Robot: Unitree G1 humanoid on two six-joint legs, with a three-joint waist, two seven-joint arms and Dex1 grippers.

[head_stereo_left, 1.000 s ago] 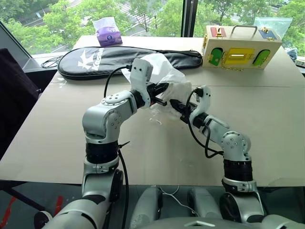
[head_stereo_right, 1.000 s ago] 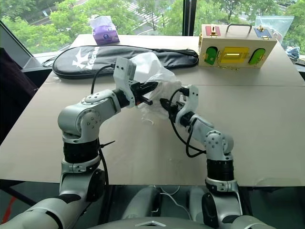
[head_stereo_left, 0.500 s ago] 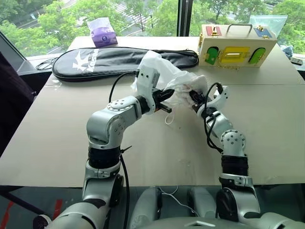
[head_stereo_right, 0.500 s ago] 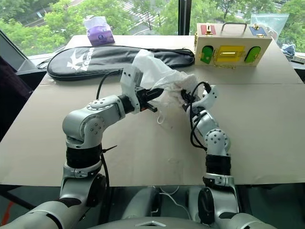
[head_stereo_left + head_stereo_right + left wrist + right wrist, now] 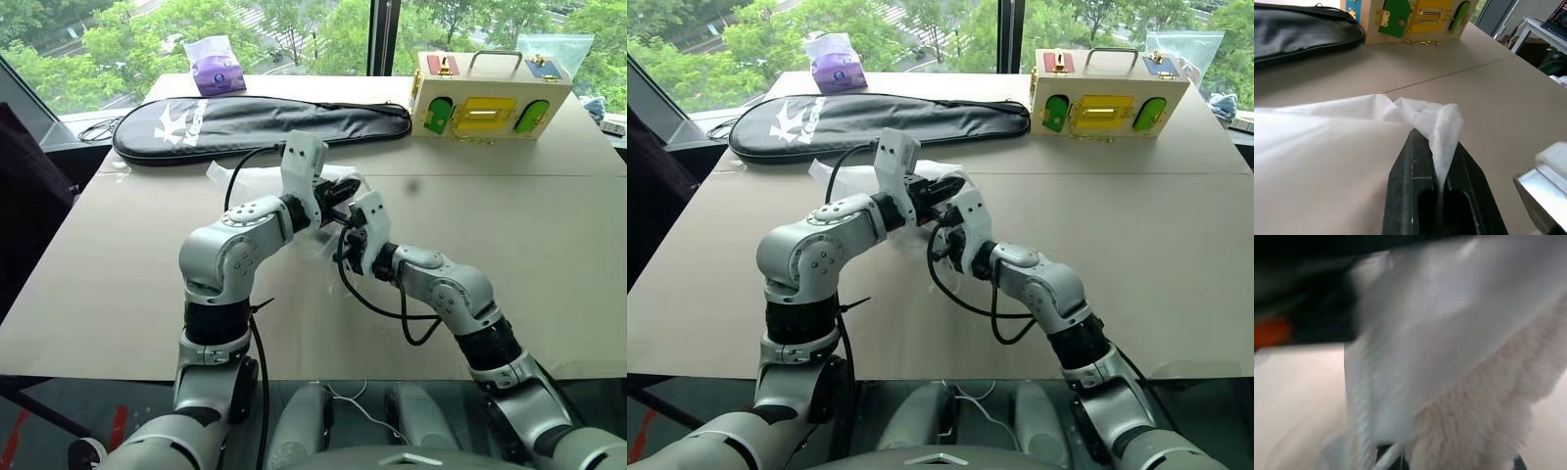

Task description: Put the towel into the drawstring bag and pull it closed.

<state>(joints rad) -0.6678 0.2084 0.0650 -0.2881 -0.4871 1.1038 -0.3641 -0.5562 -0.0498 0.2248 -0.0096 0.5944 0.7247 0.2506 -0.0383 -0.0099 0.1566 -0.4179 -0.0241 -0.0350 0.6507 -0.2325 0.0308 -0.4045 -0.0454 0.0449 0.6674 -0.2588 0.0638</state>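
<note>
The drawstring bag point(image 5: 245, 179) is thin smooth white fabric, spread low over the table to the left of my hands. My left gripper point(image 5: 1436, 147) is shut on a folded edge of the bag point(image 5: 1352, 147) and holds that edge well above the table. Right beside and slightly below the left gripper point(image 5: 338, 193) is my right gripper point(image 5: 346, 237), pointing toward it. In the right wrist view the fluffy cream towel point(image 5: 1474, 421) rises from between that gripper's fingers, pressed against the smooth bag fabric point(image 5: 1449, 308). A white cord point(image 5: 1386, 455) hangs beside it.
A long black racket case point(image 5: 255, 122) lies across the back of the table point(image 5: 118, 284). A wooden box with coloured latches point(image 5: 487, 96) stands at the back right. A purple packet point(image 5: 217, 64) sits at the far edge, and black cables point(image 5: 98, 127) lie at the far left.
My right gripper has swung in from the right and dropped close under the left gripper. The bag, puffed up between the hands before, now lies flatter and off to the left.
</note>
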